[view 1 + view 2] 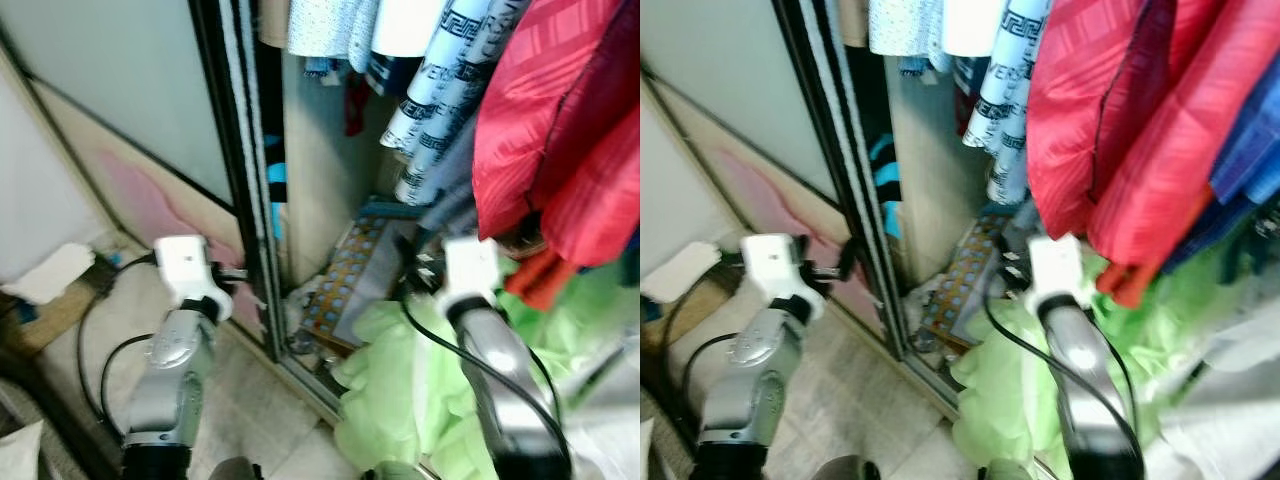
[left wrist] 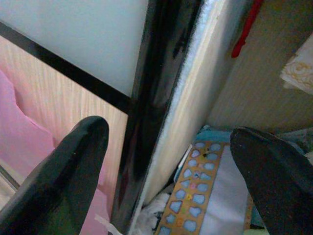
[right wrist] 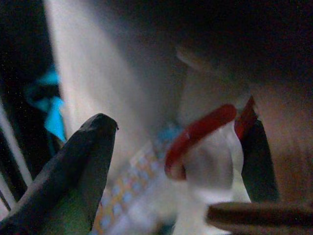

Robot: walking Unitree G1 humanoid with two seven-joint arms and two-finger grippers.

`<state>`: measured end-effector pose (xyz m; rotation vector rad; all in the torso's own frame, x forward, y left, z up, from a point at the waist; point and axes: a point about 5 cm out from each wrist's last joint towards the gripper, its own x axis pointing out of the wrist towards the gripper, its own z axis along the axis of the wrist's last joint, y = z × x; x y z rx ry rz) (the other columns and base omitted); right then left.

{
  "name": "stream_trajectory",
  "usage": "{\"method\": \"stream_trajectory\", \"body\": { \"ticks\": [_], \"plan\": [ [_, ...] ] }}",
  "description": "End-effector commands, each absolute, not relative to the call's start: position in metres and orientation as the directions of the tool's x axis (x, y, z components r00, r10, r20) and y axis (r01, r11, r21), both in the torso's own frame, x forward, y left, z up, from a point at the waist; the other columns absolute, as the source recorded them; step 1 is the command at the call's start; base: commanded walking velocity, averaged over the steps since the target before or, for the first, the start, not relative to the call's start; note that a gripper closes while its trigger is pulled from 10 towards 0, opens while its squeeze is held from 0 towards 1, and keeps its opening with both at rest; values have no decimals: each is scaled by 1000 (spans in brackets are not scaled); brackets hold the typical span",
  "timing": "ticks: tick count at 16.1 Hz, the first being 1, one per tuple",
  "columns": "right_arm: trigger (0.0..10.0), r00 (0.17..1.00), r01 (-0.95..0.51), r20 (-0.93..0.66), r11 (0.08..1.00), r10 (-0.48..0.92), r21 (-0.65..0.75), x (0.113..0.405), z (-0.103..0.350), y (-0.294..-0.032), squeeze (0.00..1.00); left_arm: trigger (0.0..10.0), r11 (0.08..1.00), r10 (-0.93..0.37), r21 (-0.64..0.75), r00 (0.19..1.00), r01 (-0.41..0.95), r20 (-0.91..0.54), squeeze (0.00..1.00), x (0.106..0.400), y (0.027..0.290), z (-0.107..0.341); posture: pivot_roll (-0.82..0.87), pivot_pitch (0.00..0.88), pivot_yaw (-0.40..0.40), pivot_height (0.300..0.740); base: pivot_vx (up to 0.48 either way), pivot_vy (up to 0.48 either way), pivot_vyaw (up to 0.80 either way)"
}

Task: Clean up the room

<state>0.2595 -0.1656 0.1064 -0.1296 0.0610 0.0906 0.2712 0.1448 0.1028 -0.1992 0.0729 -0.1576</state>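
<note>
Roughly, left to right across the head views:

Floor, lower left: pale tiles with a white cloth (image 1: 48, 272) lying near the wall.

Left gripper (image 2: 166, 171): mid left of the frame, raised toward the door edge. In its wrist view the fingers (image 2: 73, 166) stand wide apart, holding nothing, with the dark frame of the door between them.

Door (image 1: 130, 90): sliding wardrobe panel, upper left, pale glass over a wood-look lower part. Its black edge (image 1: 245, 180) runs down the middle left of the frame. It is slid aside, so the wardrobe stands open.

Wardrobe bottom, centre: a patterned board (image 1: 345, 275) with blue shapes leans there, among small clutter too blurred to name.

Green cloth (image 1: 400, 390): lower centre to lower right, spilling out over the wardrobe track onto the floor.

Right gripper (image 3: 176, 161): centre right, reaching into the wardrobe under the clothes. Its wrist view is dark; the fingers (image 3: 73, 171) look parted, and a red loop (image 3: 200, 132) hangs between them, though I cannot tell whether they touch it.

Hanging clothes, upper right: a red garment (image 1: 560, 130) and a white one with black pattern (image 1: 440, 90).

Step in hand, my guess: tidying the wardrobe.

Doing it well: push the green cloth fully inside the track first, keep the right arm clear of the hanging sleeves, then slide the door.
</note>
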Motion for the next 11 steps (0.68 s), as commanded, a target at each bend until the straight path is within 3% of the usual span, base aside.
{"method": "stream_trajectory", "body": {
  "ticks": [1, 3, 6, 9, 11],
  "plan": [
    [10000, 983, -67, -179, 990, 44, -125, 245, 94, -175, 0, 10000, 969, -169, -190, 984, 155, -61, 0, 271, 148, 103, -14, 23, 3, 740, 0, 0, 0],
    [10000, 960, -46, -279, 986, -1, -163, 220, 85, -187, 0, 10000, 966, -188, -193, 980, 172, -67, 0, 272, 146, 102, -33, 18, 9, 740, 0, 0, 0],
    [10000, 950, -144, -312, 926, 30, -349, 183, 78, -196, 0, 10000, 958, -232, -184, 971, 218, -58, 0, 279, 138, 103, -56, 6, 14, 740, 0, 0, 0],
    [10000, 956, -113, -291, 891, -22, -440, 176, 84, -208, 0, 10000, 958, -235, -183, 971, 222, -52, 0, 283, 137, 105, -71, 0, 16, 740, 0, 0, 0],
    [10000, 979, -142, -199, 871, 52, -471, 179, 91, -205, 0, 10000, 956, -237, -186, 970, 225, -45, 0, 286, 136, 105, -80, 0, 17, 740, 0, 0, 0]
  ]
}}
